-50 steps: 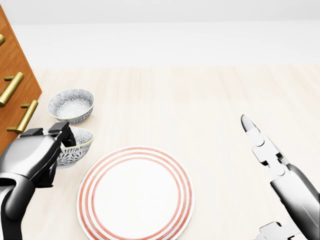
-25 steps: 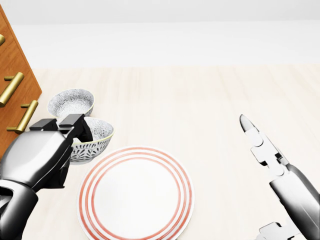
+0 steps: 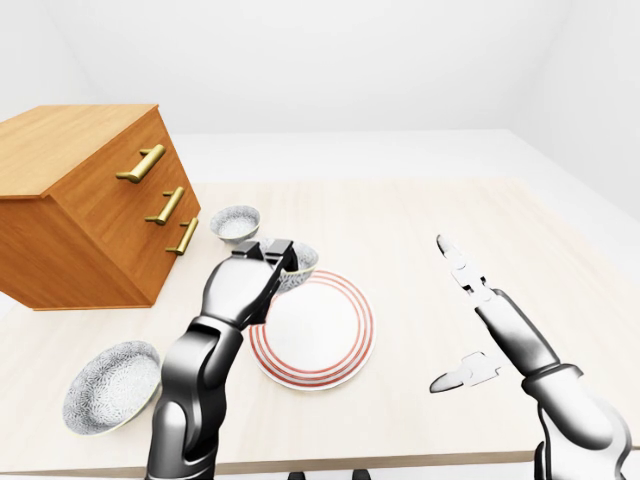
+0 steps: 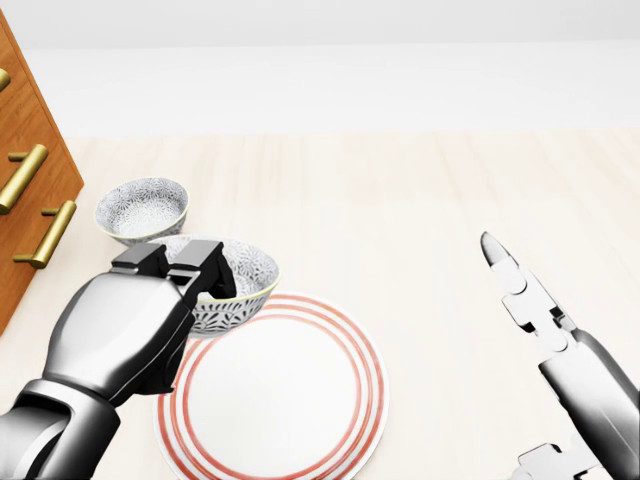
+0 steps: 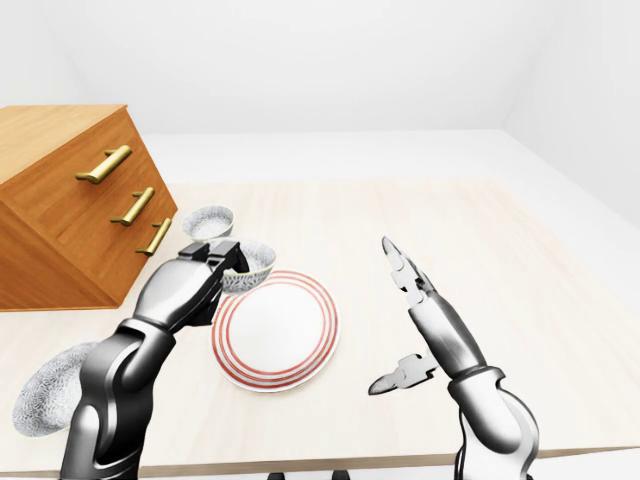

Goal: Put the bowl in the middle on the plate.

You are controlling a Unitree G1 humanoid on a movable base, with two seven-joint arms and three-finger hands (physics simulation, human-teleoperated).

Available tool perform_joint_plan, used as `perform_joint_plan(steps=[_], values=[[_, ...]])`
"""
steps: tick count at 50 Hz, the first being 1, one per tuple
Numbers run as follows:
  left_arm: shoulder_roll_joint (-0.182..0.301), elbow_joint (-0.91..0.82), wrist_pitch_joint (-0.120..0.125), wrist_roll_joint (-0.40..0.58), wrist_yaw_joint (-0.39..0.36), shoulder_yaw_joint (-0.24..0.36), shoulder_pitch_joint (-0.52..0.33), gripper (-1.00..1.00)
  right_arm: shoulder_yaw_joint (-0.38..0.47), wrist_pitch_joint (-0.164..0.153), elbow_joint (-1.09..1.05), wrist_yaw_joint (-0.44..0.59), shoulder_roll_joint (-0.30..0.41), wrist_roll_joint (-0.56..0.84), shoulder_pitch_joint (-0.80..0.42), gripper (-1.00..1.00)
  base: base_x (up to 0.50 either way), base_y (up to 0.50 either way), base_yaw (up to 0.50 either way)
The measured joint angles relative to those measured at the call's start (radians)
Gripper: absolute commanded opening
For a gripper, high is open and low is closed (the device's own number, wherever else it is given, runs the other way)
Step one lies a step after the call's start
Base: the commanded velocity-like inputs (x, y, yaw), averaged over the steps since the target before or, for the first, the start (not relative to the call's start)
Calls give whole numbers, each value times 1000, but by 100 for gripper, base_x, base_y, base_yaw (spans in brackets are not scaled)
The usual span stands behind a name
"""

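- Pale wood counter [image 3: 430,225] is carrying every item, with plain white walls rising behind it.
- Left-eye and right-eye views are showing part of the drawer cabinet [image 3: 80,210] and its three brass handles [image 3: 141,163] at the counter's left. The head view is cropping the cabinet to a sliver at its left edge.
- Only the two eye views are showing a third bowl [image 3: 108,386]. It is sitting near the counter's bottom-left edge, well apart from the plate [image 4: 290,400].
- Head view is giving the closest look at the red-ringed plate and at the far bowl [image 4: 142,210], which is standing near the cabinet, above the held bowl in that view.
- Middle bowl [image 4: 250,282] is sitting roughly level in the left robot hand [image 4: 130,325] and overlapping the plate's upper-left rim in the head view. Whether it is touching the plate cannot be told.
- Left robot hand is pinching the middle bowl: its fingers [image 4: 195,262] are hooking over the rim on the bowl's left side, and the palm is lying below and left of the bowl.
- Right robot hand [image 3: 505,330] is hovering over the counter to the right of the plate, well apart from it. Its fingers are spread, the thumb is splayed out below, and it is gripping nothing.
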State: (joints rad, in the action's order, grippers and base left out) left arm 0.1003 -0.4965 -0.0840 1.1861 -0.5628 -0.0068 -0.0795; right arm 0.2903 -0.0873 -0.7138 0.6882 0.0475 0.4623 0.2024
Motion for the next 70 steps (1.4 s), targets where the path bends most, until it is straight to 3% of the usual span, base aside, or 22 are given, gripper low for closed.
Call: perform_joint_plan(steps=[27,70], values=[[-47,-54,-3,19,13,-73,38,-100,-1,0,3,-1,0,-1,1,100,0,0,0],[-56,9,-3,24,81,-117,60,-100,-2,0,-17,10,1,4,-4,100,0,0,0]])
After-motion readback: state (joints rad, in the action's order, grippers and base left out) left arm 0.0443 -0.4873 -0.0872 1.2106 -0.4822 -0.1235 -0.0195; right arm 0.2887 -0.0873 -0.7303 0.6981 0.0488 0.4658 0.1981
